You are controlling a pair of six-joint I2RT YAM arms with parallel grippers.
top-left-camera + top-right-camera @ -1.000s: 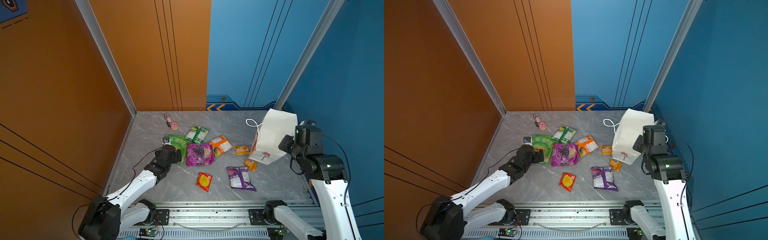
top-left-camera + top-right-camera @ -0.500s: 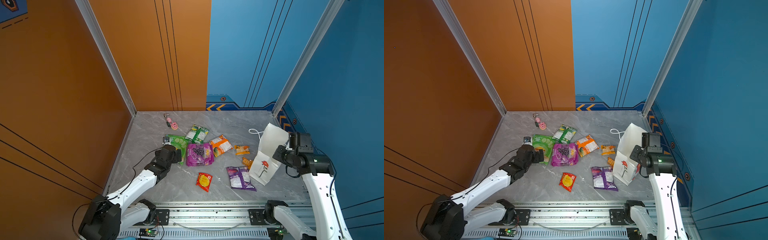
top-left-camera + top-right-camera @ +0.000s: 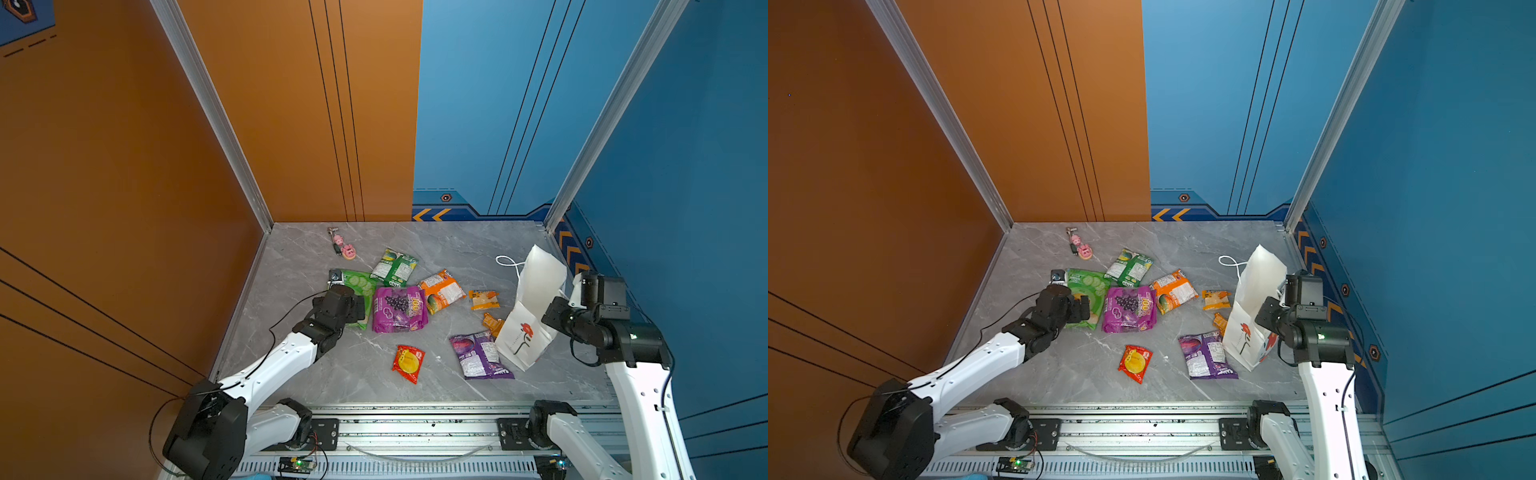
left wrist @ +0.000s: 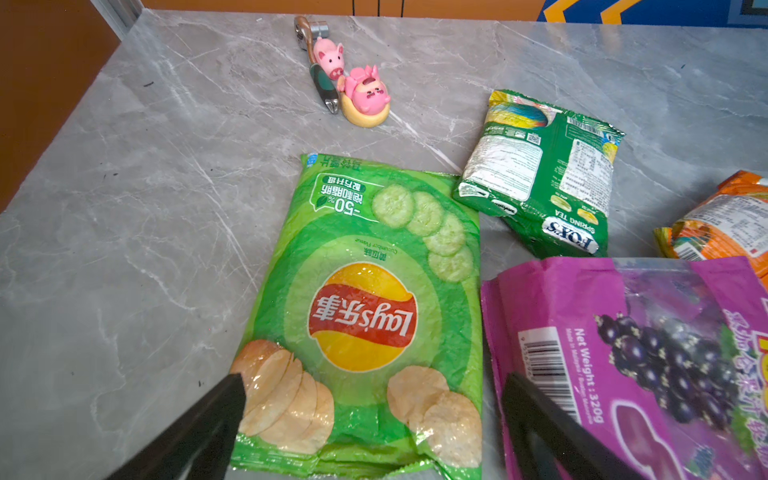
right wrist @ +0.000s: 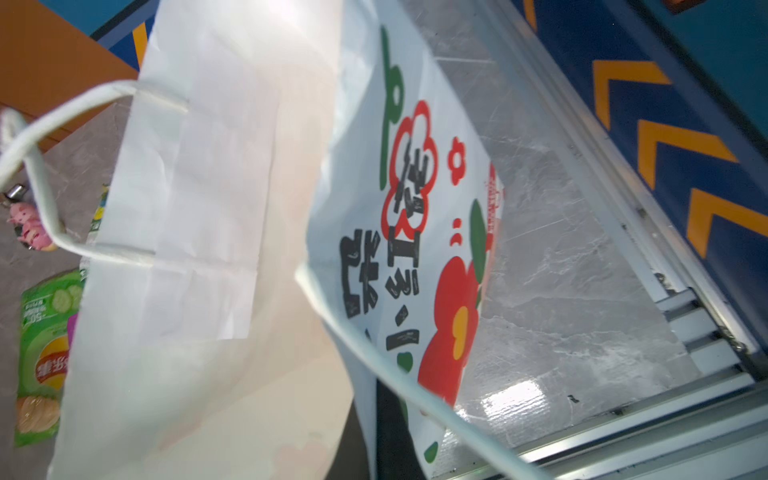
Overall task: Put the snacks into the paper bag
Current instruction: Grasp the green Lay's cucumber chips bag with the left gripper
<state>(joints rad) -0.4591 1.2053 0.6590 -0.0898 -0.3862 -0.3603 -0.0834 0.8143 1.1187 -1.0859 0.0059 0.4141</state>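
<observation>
Two tools. Left tool [image 4: 374,380] released, straddling the near end of the green chip bag [image 4: 365,299]; drop, pinch that edge, miss the purple bag [image 4: 648,365] beside it. Right tool [image 3: 552,311] clenched on the tilted paper bag [image 3: 528,328], right side. Only the right wrist view shows the bag's inside: no snacks visible.

snacks [image 3: 399,309] scattered on table [image 3: 353,374], white paper bag [image 3: 528,328]

The left arm [image 3: 282,357] stretches low from the front left corner of the counter [image 3: 299,257], its left tool [image 4: 372,380] wide open near the surface, while the right arm [image 3: 636,374] stands upright by the right edge, wrist bent inward, right tool [image 3: 553,311] closed on the paper bag [image 3: 536,286].
</observation>
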